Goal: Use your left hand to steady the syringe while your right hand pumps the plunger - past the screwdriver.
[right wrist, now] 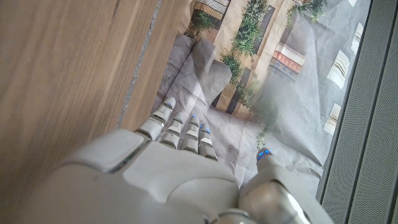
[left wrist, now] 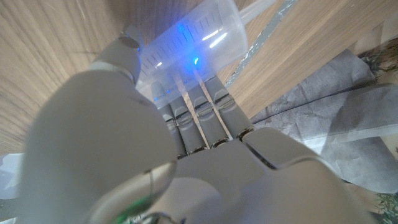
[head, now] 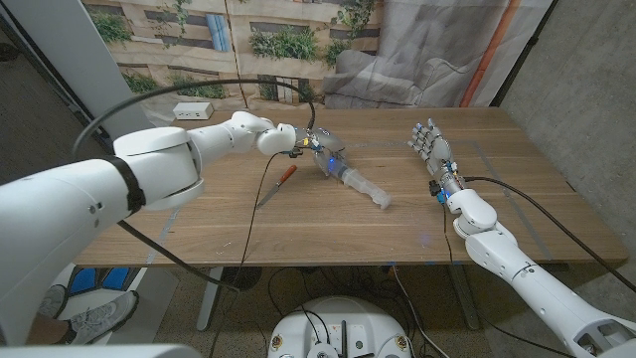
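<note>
The syringe [head: 350,179] lies on its side near the middle of the wooden table [head: 199,224], its clear barrel slanting away from my left hand [head: 298,140] toward the near edge, plunger end outermost. My left hand rests on the barrel's far end, fingers [left wrist: 202,109] laid side by side over the clear plastic, as the left wrist view shows; whether the thumb closes under it I cannot tell. I judge this hold is meant to keep the barrel from rolling or sliding once the plunger is pushed.

The screwdriver [head: 277,185] lies just beside the syringe, on my left hand's side, its orange handle toward the syringe and its shaft pointing to the near edge. It is apart from the barrel and out of the plunger's line, so it should not hinder the stroke.

My right hand [head: 429,145] stands well apart from the syringe on the opposite side, raised, fingers [right wrist: 186,132] straight and slightly apart, holding nothing. It has yet to reach the plunger, so I judge the pumping not begun.
</note>
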### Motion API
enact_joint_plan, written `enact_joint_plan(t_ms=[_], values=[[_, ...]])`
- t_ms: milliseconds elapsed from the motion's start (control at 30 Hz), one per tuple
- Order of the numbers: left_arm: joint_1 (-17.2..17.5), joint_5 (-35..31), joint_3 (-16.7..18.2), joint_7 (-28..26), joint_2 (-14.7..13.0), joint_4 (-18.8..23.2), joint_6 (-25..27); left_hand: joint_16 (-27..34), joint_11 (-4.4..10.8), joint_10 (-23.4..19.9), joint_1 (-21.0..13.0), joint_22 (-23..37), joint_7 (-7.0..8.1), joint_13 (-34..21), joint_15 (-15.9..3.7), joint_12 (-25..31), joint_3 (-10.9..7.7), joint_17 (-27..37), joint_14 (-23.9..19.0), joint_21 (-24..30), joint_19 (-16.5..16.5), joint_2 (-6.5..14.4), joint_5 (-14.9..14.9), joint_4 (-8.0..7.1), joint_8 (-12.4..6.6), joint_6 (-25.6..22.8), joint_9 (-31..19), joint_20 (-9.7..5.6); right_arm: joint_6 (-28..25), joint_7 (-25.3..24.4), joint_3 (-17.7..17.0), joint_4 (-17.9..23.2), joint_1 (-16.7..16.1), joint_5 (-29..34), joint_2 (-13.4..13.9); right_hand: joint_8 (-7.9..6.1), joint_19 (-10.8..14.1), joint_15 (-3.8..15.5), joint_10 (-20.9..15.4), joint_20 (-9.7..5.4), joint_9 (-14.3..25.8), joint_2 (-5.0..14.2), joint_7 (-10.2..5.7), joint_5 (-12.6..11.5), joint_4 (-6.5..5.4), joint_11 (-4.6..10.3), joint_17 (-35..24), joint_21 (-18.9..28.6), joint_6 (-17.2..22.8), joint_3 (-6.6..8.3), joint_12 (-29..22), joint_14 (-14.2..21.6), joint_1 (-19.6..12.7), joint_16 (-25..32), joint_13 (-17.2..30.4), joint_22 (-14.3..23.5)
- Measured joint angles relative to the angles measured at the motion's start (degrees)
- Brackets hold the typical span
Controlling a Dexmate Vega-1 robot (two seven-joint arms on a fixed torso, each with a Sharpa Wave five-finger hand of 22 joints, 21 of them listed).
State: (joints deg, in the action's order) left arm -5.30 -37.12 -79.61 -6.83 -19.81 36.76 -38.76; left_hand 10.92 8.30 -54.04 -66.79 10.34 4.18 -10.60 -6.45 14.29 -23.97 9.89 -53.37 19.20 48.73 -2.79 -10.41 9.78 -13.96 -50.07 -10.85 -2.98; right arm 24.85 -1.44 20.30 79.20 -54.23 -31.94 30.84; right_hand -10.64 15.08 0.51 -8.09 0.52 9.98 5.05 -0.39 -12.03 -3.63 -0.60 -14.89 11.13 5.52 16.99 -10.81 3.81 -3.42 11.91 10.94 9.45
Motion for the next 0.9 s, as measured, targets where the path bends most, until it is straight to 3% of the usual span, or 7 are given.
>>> enact_joint_plan(t_ms=[200, 400, 600, 900], values=[[2.2, -1.3, 4.9, 4.0, -3.9, 9.1, 3.5, -0.2, 0.00, 0.0, 0.0, 0.0, 0.00, 0.0, -0.01, 0.0, 0.02, 0.0, -0.4, 0.0, 0.3, 0.0, 0.0, -0.02, 0.10, 0.0, 0.0, -0.30, 0.1, 0.1, -0.1, 0.3, -0.1, 0.0, 0.4, 0.00, 0.0, 0.12, 0.0, 0.00, 0.0, 0.00, 0.00, 0.0, 0.00, 0.00, 0.0, 0.0, 0.0, 0.00, 0.0, 0.1, 0.0, 0.0, 0.0, 0.0], [4.4, -1.5, 9.1, 4.7, -6.4, 15.4, 4.1, -0.2, 0.00, 0.0, 0.0, 0.0, 0.00, 0.0, -0.01, -0.2, -0.09, 0.0, -0.4, 0.0, 0.3, 0.0, 0.0, 0.09, 0.22, 0.0, 0.0, -0.31, 0.1, 0.2, -0.1, 0.4, -0.1, 0.2, 0.4, 0.00, 0.0, 0.12, 0.0, 0.00, 0.0, 0.00, 0.00, 0.0, 0.00, 0.00, 0.0, 0.0, 0.0, 0.00, 0.0, 0.1, 0.0, 0.0, 0.0, 0.0], [6.8, -2.1, 12.7, 9.6, -8.4, 20.4, 8.7, -0.2, 0.01, 0.0, 0.0, -0.1, 0.00, 0.0, -0.01, -0.2, -0.09, -0.3, -0.4, -0.1, 0.3, 0.0, 0.0, 0.09, 0.24, 0.0, 0.0, -0.32, 0.0, -0.4, -0.5, 1.9, -1.1, 0.6, 1.5, 0.00, 0.0, 0.11, 0.0, 0.00, 0.0, 0.00, 0.00, 0.0, 0.00, 0.00, 0.0, 0.0, 0.0, 0.00, 0.0, 0.1, 0.0, 0.4, 0.0, 0.0], [12.2, -1.5, 18.8, 13.6, -11.6, 30.4, 14.7, -0.8, 0.21, -0.2, 0.0, -0.1, 0.00, -0.2, -0.32, -1.0, -0.09, -0.4, -0.7, -0.1, 0.2, 0.0, 0.0, 0.09, 0.60, 0.0, 0.0, -0.84, -1.3, -3.3, -2.5, 7.6, -4.8, 2.2, 4.7, 0.00, 0.0, 0.11, -0.2, 0.00, 0.0, 0.01, -0.32, 0.0, 0.24, 0.21, 0.0, 0.0, 0.3, 0.24, -0.2, 0.1, 0.0, 0.4, 0.0, 0.0]])
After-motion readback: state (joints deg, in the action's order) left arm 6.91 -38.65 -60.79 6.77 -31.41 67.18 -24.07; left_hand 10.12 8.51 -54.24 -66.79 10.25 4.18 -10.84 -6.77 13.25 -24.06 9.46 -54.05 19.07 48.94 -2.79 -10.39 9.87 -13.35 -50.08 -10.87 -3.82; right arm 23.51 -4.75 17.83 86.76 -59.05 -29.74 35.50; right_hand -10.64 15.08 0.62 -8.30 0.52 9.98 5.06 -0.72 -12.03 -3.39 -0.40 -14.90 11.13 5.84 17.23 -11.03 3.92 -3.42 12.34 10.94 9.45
